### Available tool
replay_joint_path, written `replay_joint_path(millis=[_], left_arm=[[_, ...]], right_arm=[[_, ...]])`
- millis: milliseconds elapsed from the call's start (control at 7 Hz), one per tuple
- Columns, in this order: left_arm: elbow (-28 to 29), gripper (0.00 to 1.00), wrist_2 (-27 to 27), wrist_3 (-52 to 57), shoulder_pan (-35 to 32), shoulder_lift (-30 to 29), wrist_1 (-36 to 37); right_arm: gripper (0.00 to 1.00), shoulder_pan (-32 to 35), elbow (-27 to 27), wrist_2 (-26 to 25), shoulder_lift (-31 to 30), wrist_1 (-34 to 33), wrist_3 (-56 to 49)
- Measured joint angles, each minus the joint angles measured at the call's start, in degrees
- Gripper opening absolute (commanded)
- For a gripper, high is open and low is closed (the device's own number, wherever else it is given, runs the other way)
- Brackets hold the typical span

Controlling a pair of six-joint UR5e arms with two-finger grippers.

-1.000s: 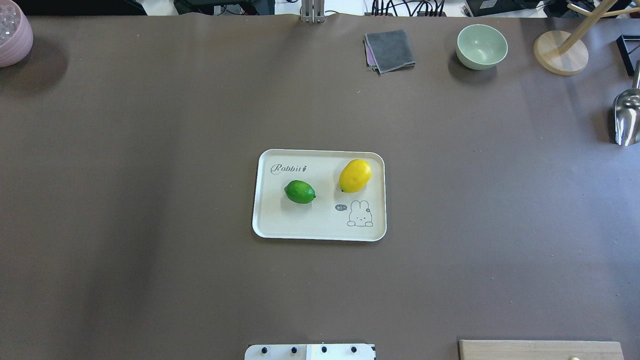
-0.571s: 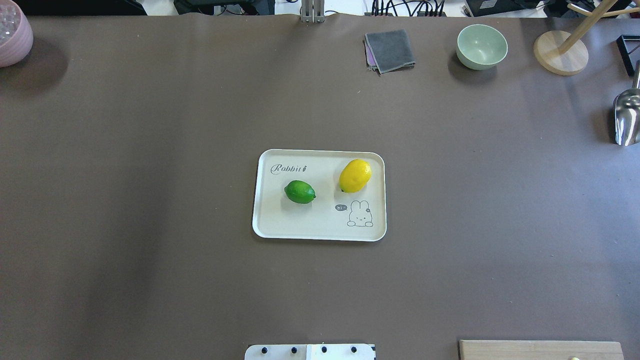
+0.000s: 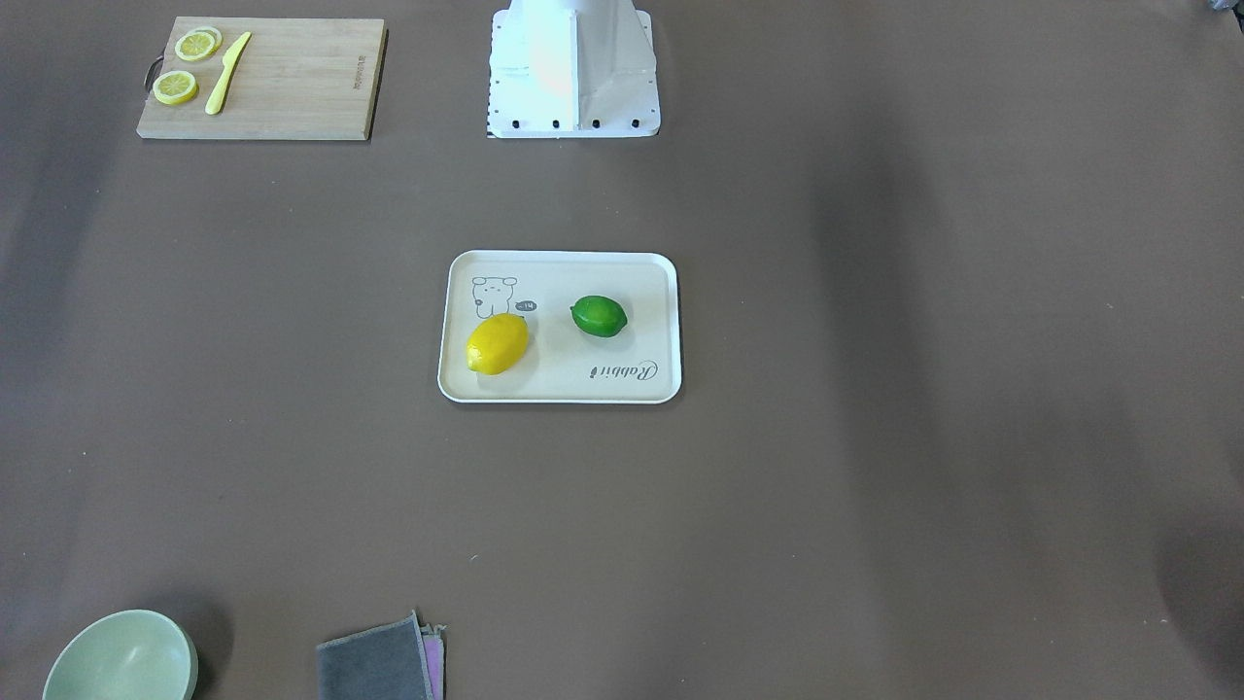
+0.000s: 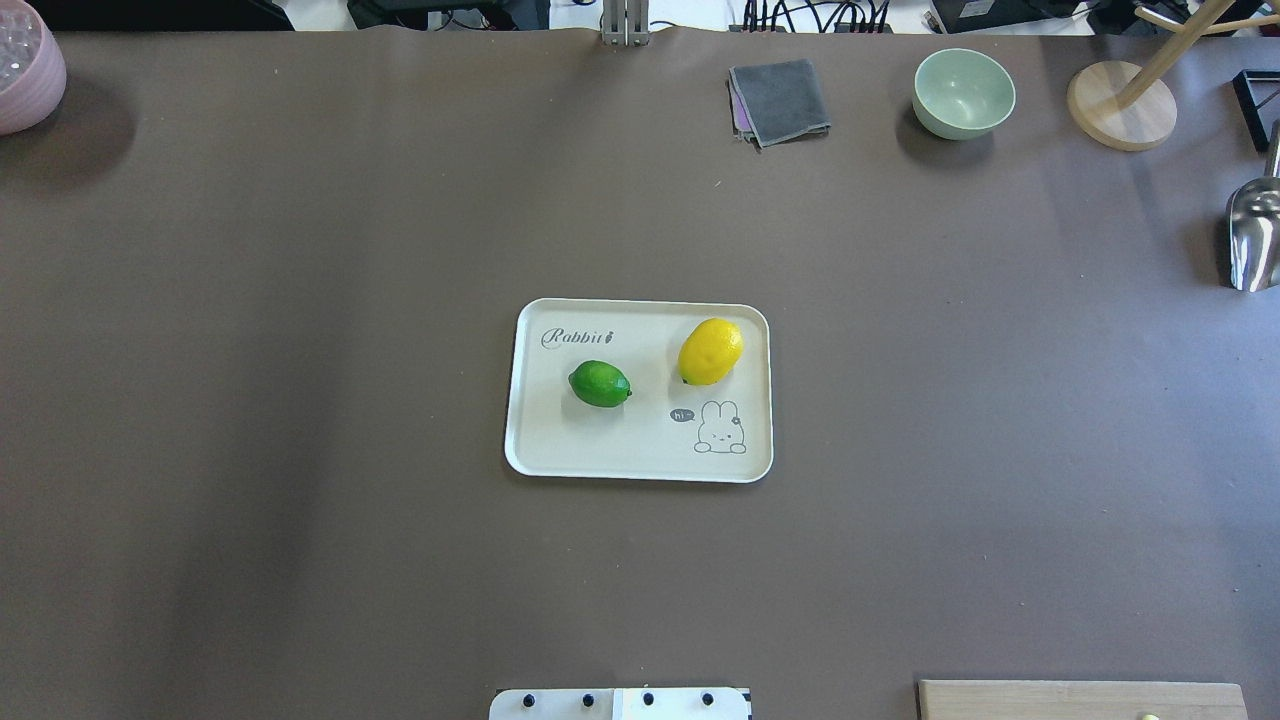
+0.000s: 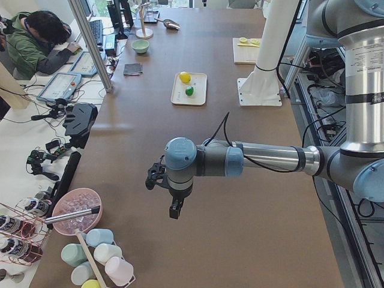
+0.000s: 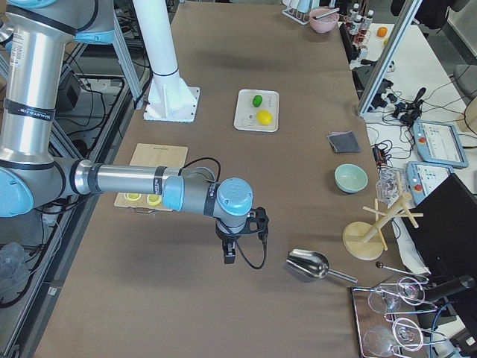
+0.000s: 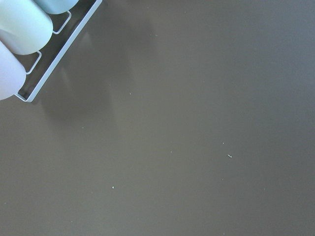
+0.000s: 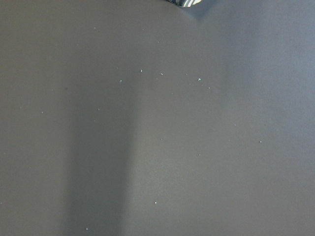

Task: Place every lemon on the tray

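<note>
The yellow lemon [image 4: 710, 351] and the green lemon [image 4: 600, 384] both lie on the cream tray [image 4: 640, 462]. They are apart from each other and neither touches the rim. In the overhead view the yellow one sits in the far right part of the tray, just beyond the printed cartoon animal. The green one lies left of it, just below the "Rabbit" script. The tray rests flat near the middle of the brown table [image 4: 300, 400], straight out from the white robot base [image 3: 573, 73].

Neither arm is near the tray. The left gripper [image 5: 174, 211] hangs pointing down over the table's end on the robot's left, close to a pink bowl [image 5: 77, 210] and a rack of pastel cups [image 7: 22, 29]. The right gripper [image 6: 229, 257] hangs pointing down over the opposite end, near a metal scoop [image 6: 307, 265]. Both show only in the side views, so I cannot tell how far either is open. Nothing is seen between their fingers.

A bamboo cutting board [image 3: 292, 83] lies beside the base on the robot's right. It carries lemon slices [image 3: 176, 87] and a yellow knife [image 3: 226, 73]. Along the far edge stand a folded grey cloth [image 4: 780, 100], a pale green bowl [image 4: 963, 93] and a wooden stand [image 4: 1120, 105].
</note>
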Motion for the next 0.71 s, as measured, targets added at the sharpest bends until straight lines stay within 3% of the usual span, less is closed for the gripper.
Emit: replay_joint_path(millis=[714], left_arm=[[0.38, 1.00, 0.01, -0.02, 0.02, 0.01, -0.70]], right_arm=[[1.00, 0.00, -0.92, 1.20, 0.02, -0.07, -0.08]])
